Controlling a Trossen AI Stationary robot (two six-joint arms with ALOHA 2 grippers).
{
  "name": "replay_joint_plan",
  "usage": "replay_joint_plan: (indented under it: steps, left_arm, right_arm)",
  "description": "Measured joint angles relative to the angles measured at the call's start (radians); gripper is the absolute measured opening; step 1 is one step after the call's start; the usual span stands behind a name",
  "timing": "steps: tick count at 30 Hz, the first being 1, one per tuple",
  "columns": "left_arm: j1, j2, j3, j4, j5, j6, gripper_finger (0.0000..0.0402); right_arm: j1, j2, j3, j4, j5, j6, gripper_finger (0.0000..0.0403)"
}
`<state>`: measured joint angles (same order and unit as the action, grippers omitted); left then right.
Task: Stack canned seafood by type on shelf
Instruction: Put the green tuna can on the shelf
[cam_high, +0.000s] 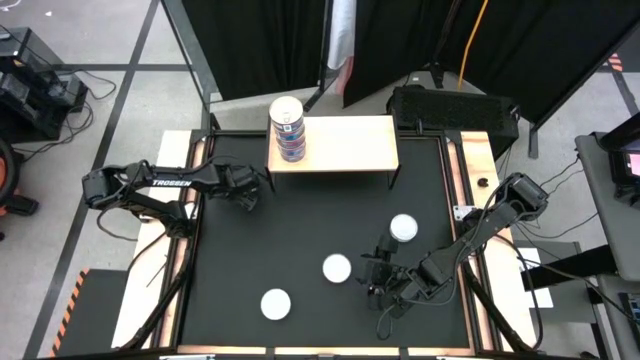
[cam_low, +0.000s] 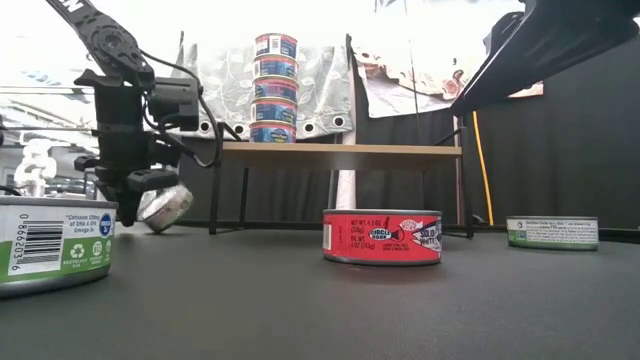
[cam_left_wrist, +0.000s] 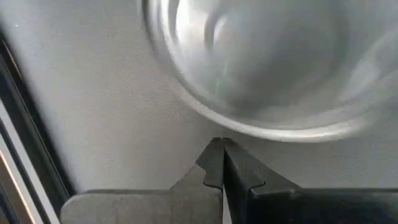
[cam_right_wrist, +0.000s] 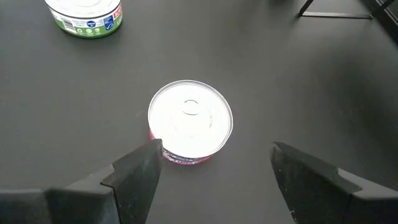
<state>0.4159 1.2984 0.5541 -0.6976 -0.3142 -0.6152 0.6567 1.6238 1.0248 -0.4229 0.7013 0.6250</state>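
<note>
Red-labelled tin before open right hand

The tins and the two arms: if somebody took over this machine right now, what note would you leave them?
Left gripper: shut, left of the shelf, with a tilted tin at its tips; a grip isn't clear.
Right gripper: open, empty, aimed at the red tin.
Done: a stack of five blue tins on the shelf's left end.
Left: the red tin and two green tins on the table, plus the tilted one.
</note>
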Motion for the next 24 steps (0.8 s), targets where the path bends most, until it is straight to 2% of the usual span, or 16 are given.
replay_joint_plan:
  steps: [8,15,20,24]
  left_arm:
    - [-0.009,-0.019,0.005,-0.003,-0.015,0.019,0.0000]
    - [-0.010,-0.092,0.083,0.002,-0.032,0.092,0.0000]
    - [0.062,-0.071,0.095,-0.001,0.048,0.175,0.0000]
    - [0.079,-0.050,0.093,0.009,0.056,0.201,0.0000]
  right_arm:
    - [0.000,0.000,0.000,0.000,-0.016,0.001,0.0293]
    - [0.000,0.000,0.000,0.000,-0.018,0.003,0.0293]
    - [0.000,0.000,0.000,0.001,-0.018,0.003,0.0293]
    - [0.000,0.000,0.000,0.003,-0.018,0.003,0.0293]
